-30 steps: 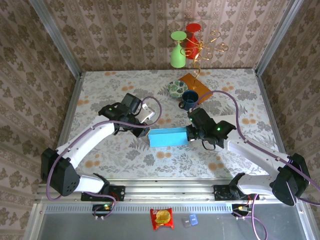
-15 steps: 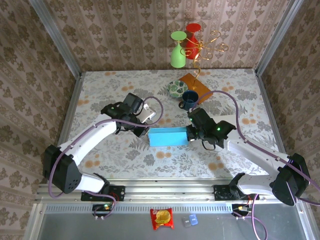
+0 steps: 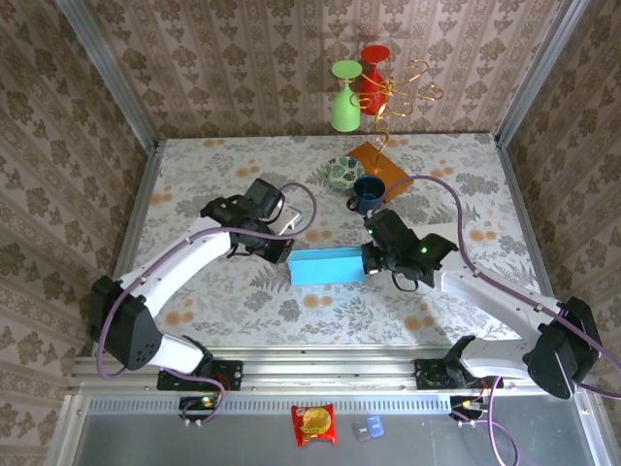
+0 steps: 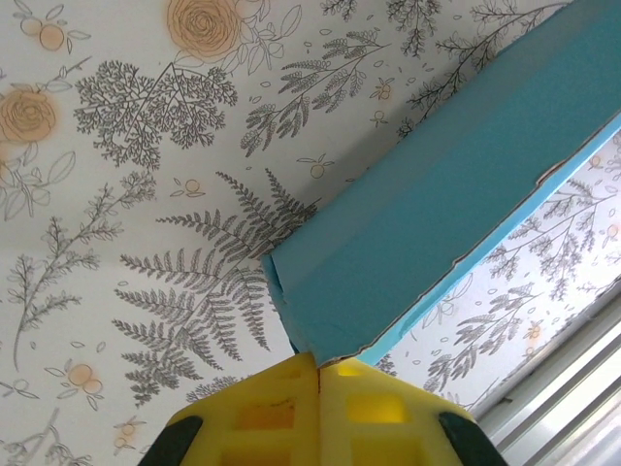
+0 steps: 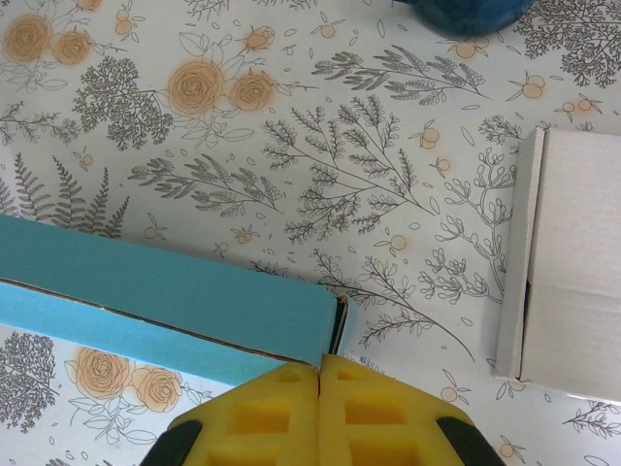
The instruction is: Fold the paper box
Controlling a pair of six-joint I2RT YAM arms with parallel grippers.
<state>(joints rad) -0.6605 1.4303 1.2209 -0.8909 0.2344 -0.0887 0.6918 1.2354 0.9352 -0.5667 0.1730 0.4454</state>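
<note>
The blue paper box (image 3: 328, 266) lies lengthwise in the middle of the floral table. My left gripper (image 3: 288, 254) is at its left end. In the left wrist view the yellow fingers (image 4: 262, 417) are shut, and the box (image 4: 427, 214) has its near corner caught in the seam at the left gripper (image 4: 318, 361). My right gripper (image 3: 370, 260) is at the right end. In the right wrist view the right gripper (image 5: 320, 361) is shut, with the box (image 5: 165, 282) end flap running into the seam.
A white cardboard box (image 5: 572, 262) lies beyond the blue one, beside the right wrist. A dark blue cup (image 3: 367, 191), a patterned dish (image 3: 341, 172) and an orange mat (image 3: 380, 160) sit behind. A stand with green and red glasses (image 3: 359, 87) stands at the back.
My left gripper has edged right to the box's left end and closed on its corner. The right arm and the box have stayed put.
</note>
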